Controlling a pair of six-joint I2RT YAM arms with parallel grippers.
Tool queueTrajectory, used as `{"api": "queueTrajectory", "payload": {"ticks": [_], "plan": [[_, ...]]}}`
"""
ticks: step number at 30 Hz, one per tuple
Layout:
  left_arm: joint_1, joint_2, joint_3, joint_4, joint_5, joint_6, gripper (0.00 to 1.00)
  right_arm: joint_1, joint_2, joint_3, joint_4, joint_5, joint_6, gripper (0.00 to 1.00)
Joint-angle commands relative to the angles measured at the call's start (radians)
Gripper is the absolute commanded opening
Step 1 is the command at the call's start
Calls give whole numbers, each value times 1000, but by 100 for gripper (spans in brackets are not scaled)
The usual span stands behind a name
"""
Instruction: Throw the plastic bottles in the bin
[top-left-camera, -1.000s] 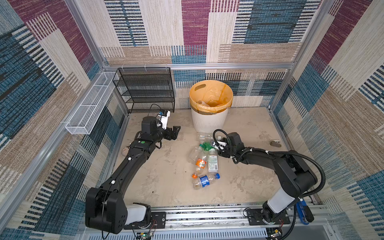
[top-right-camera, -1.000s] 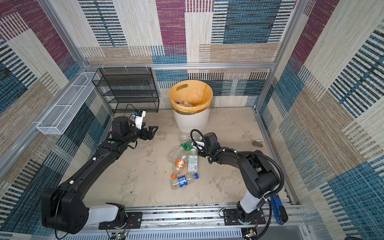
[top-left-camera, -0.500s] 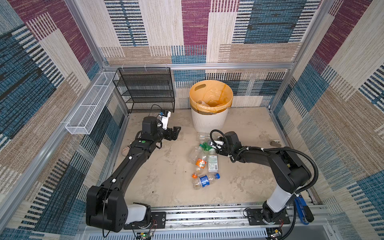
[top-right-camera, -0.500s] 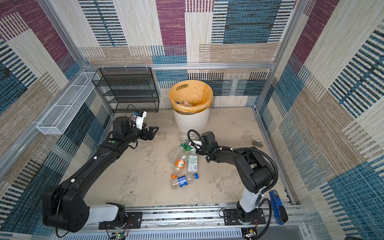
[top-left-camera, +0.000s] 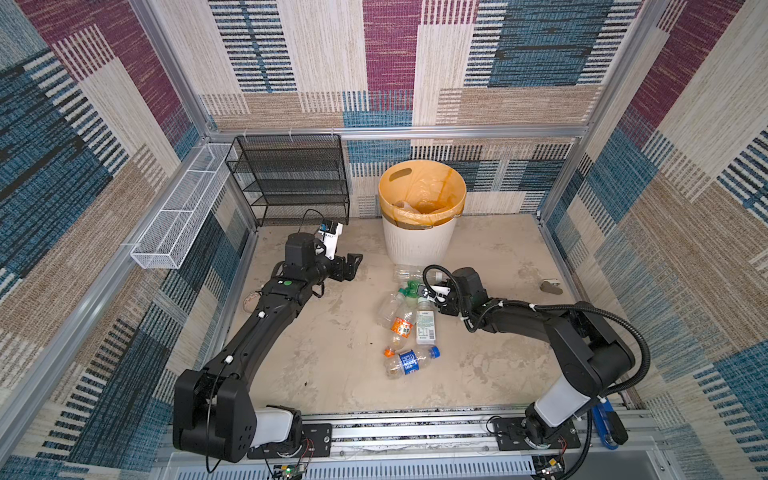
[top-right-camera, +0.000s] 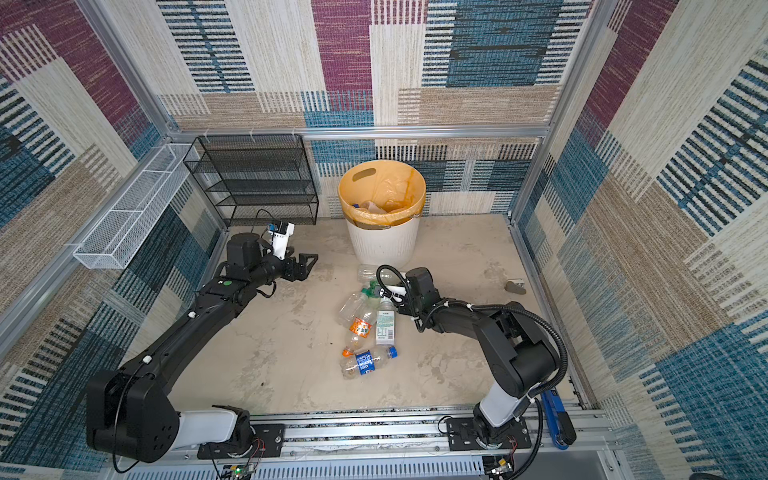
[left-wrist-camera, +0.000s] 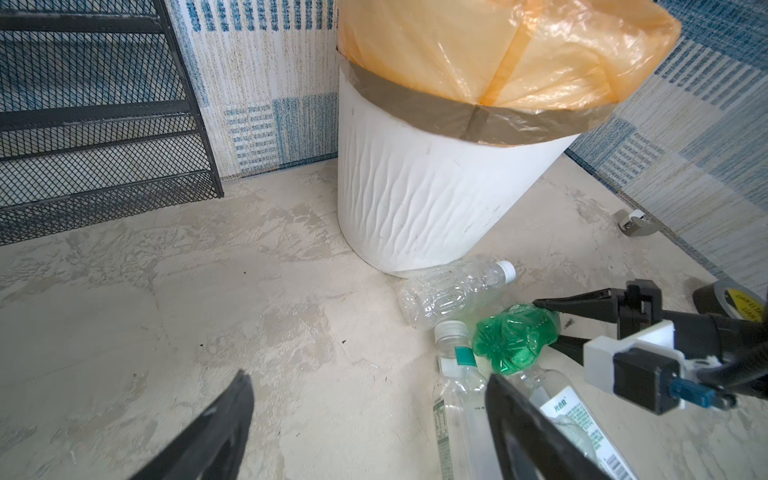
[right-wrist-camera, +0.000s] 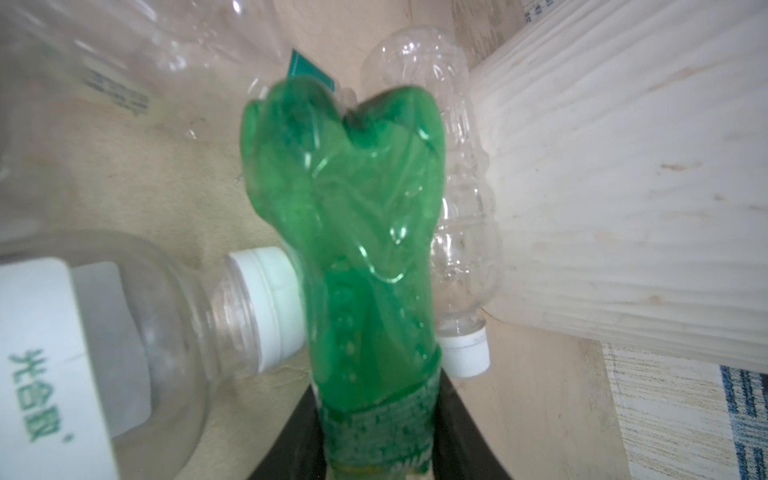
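Right gripper (right-wrist-camera: 376, 415): jaws pressed in on the green bottle (right-wrist-camera: 353, 216), pinching it at the labelled band; the crumpled body projects straight out past the fingertips. Whether it is clear of the floor cannot be told. Touching it on one flank, the white-label bottle (right-wrist-camera: 104, 332), its white cap against the green plastic. On the other flank, the clear bottle (right-wrist-camera: 453, 187), white-capped, lying along the foot of the bin (right-wrist-camera: 623, 187). In both top views, clock read with 12 at the far wall and the pile as centre: blue-label bottle (top-left-camera: 409, 361) at 6 o'clock, nearest the arm bases; orange-label bottle (top-left-camera: 399, 326) and the white-label bottle side by side just beyond it; the green bottle in the gripper at the pile's 12 o'clock end; the bin, white, ribbed, orange-lined, standing upright just beyond at 12 o'clock, with at least one bottle inside. Left gripper (top-left-camera: 353, 266): at 10 o'clock, jaws spread wide, holding nothing, well apart from the pile, facing the bin. Surface: pale, blotched concrete-look floor (top-left-camera: 324, 332); small grey object (top-left-camera: 550, 286) at 3 o'clock by the side wall. Room: black mesh rack (top-left-camera: 291, 178) at 11 o'clock against the far wall; white wire basket (top-left-camera: 178, 220) at 10 o'clock, hung on the side rail; walls (top-left-camera: 390, 62) of woven patchwork in blue, maroon and beige.
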Motion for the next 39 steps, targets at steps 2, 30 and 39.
{"api": "queueTrajectory", "payload": {"ticks": [2,30,39], "plan": [[0,-4,15,-3,22,2,88,0,-37,-22,51,-7,47,28],[-38,-19,8,6,48,20,86,-105,-506,-195,435,92,661,30],[-187,-58,85,-186,29,189,87,-117,-622,-147,624,117,699,30]]}}
